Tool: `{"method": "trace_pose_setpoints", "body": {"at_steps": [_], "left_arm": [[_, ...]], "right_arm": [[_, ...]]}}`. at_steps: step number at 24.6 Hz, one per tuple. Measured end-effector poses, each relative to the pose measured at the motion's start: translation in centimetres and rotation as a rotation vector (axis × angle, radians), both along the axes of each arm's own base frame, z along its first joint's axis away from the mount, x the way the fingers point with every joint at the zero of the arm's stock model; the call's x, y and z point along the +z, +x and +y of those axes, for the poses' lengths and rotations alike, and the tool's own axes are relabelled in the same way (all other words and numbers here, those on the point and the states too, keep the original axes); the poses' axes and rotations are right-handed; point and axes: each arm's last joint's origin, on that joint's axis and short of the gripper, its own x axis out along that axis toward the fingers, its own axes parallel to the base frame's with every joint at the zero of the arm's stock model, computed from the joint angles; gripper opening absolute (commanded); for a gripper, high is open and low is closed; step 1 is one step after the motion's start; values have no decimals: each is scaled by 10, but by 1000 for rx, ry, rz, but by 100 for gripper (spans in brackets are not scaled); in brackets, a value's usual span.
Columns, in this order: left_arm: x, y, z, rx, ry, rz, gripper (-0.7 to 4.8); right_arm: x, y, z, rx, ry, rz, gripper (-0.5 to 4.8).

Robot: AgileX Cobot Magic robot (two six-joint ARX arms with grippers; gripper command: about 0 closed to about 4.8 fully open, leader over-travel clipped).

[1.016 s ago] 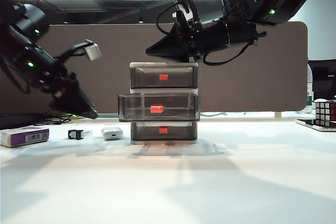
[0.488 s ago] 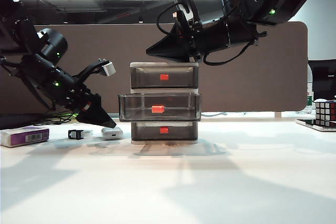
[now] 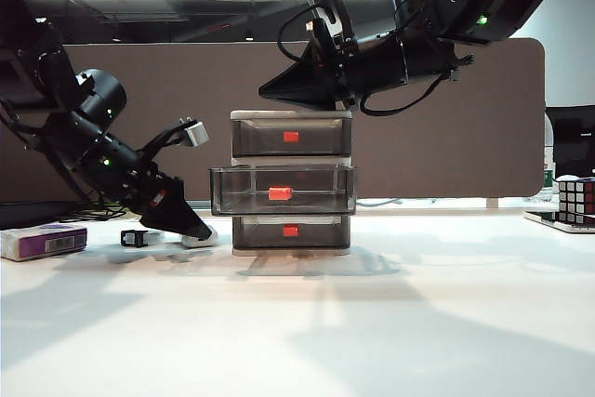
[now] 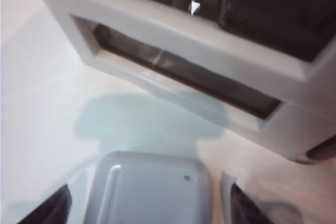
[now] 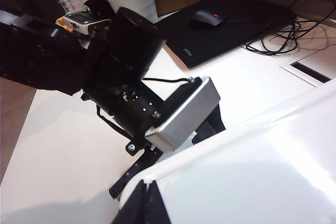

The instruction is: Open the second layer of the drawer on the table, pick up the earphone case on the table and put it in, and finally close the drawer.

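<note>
second layer (image 3: 282, 191) stands open. left gripper (image 4: 147, 203) jaws wide astride earphone case (image 4: 148, 190): close next. right gripper (image 5: 142, 203) on drawer (image 3: 291, 182) top, jaws shut.

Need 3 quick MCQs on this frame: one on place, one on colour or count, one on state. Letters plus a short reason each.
1. Where is the earphone case?
A. on the table beside the drawer
B. in the top drawer
C. on the purple-and-white box

2. How many red-orange tabs show on the drawer fronts?
A. one
B. two
C. three

3. The second layer is:
A. pulled out
B. flush with the others
C. removed

Key: 1 A, the left pincer stands open around it on the tabletop. 2 C, one tab per front. 3 A, its front sits forward of the other two; the right pincer rests above the unit's top.
</note>
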Motion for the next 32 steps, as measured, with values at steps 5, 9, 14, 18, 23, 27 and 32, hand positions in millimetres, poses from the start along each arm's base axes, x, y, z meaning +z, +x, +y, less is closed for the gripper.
{"method": "trace_pose_setpoints", "body": {"at_steps": [5, 9, 14, 18, 23, 27, 32], "left_arm": [[-8, 1, -1, -1, 3, 19, 382], [-12, 1, -9, -21, 1, 14, 381], [-12, 2, -20, -23, 23, -23, 381], [-11, 3, -19, -11, 32, -26, 380], [-11, 3, -19, -11, 32, -26, 366], [-11, 3, -19, -11, 33, -24, 319], [-11, 3, -19, -9, 35, -24, 271]], "right_arm": [[0, 0, 0, 0, 0, 1, -5], [0, 0, 0, -1, -1, 1, -5], [0, 0, 0, -1, -1, 2, -5], [0, 0, 0, -1, -1, 2, -5], [0, 0, 0, -1, -2, 3, -5], [0, 0, 0, -1, -3, 6, -5], [0, 0, 0, -1, -3, 7, -5]]}}
